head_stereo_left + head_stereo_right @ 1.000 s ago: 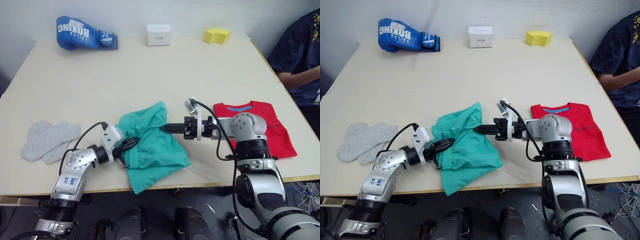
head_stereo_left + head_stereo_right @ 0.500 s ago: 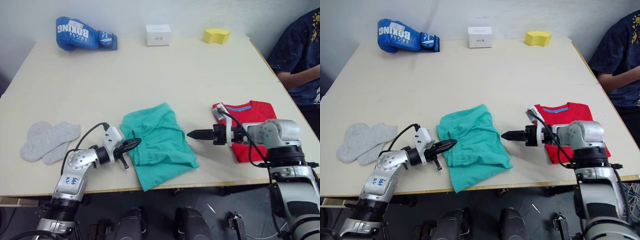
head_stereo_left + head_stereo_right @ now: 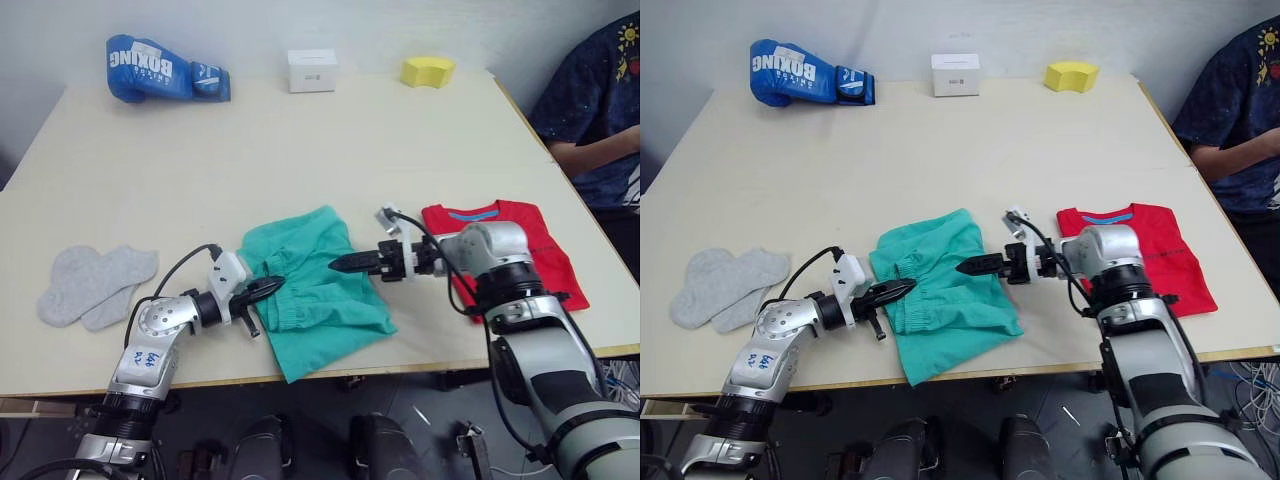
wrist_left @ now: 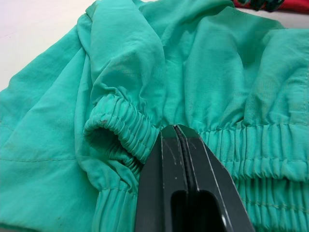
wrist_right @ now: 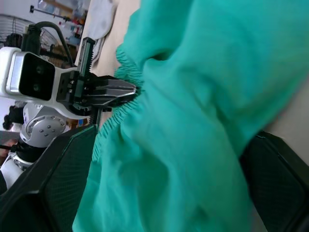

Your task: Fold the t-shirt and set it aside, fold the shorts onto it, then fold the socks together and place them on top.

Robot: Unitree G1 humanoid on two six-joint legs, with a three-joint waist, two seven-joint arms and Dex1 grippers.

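White capitals reading "BOXING" across the blue boxing glove (image 3: 810, 71), sitting at the far left corner of the tabletop (image 3: 940, 150). Smaller white print under that word and on the glove's cuff, too fine to make out. Faint dark mark on the front of the white box (image 3: 955, 74) at the far edge of the tabletop, not legible. Blue handwritten scrawl on the silver upper casing of the left arm (image 3: 758, 362), just off the near edge of the tabletop; characters not clear enough to read. Nothing else legible.
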